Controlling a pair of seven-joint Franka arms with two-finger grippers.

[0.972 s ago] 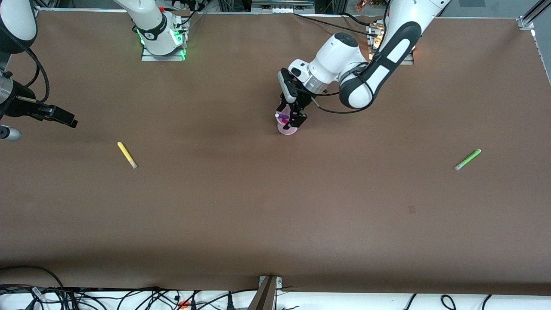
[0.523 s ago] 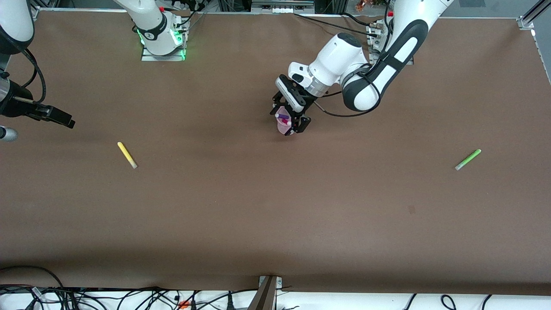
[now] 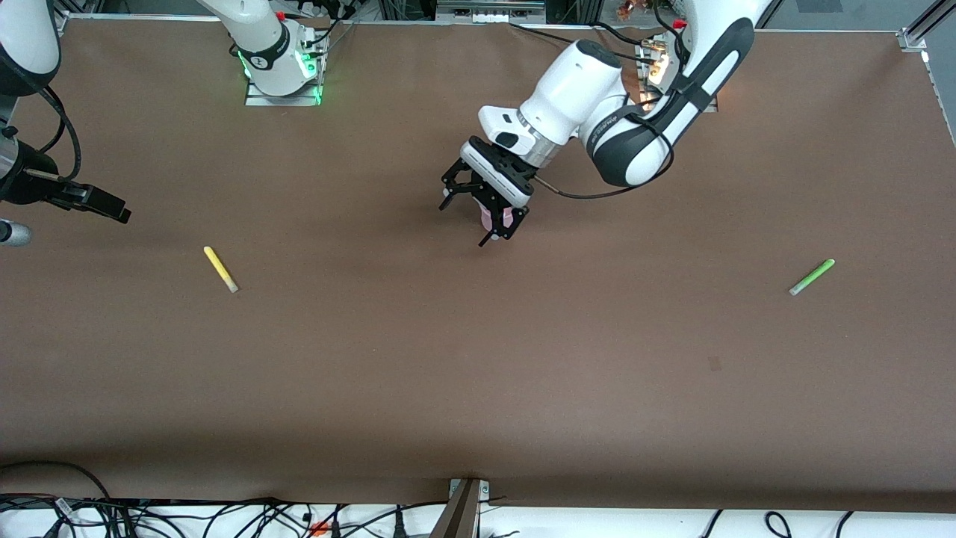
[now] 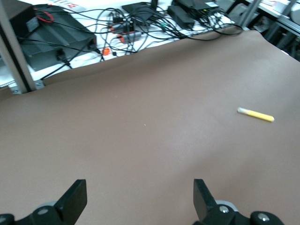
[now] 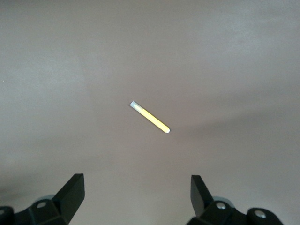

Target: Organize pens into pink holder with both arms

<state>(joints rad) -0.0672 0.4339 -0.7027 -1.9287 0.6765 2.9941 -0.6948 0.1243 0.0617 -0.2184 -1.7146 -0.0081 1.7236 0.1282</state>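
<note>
Pink holder [image 3: 488, 219] stands mid-counter, mostly hidden under the left hand [image 3: 468, 214], only a sliver of pink showing between the black fingers; its contents can't be made out from here. Left hand hangs over the holder with fingers spread wide and nothing held, tipped toward the front camera; its wrist view shows only bare counter between the fingers, so my guess is it's clearing off to go for another pen. Two pens lie loose on the counter: the yellow pen [image 3: 220, 269] toward the right arm's end, nearer the front camera than the holder, lying flat at a slant, pale cap toward the camera; the light green pen [image 3: 812, 276] toward the left arm's end, about as near the camera, also flat and slanted. They're well apart from the holder and from each other, one per arm's side, which fits a split of work between the arms. Right hand [image 3: 93, 202] is high over the counter at its own end, roughly over the yellow pen; its wrist view looks straight down on that pen, centred between wide-open empty fingers, so probably lined up for the next pick. Brown counter [image 3: 478, 373] carries nothing else that I can see.
</note>
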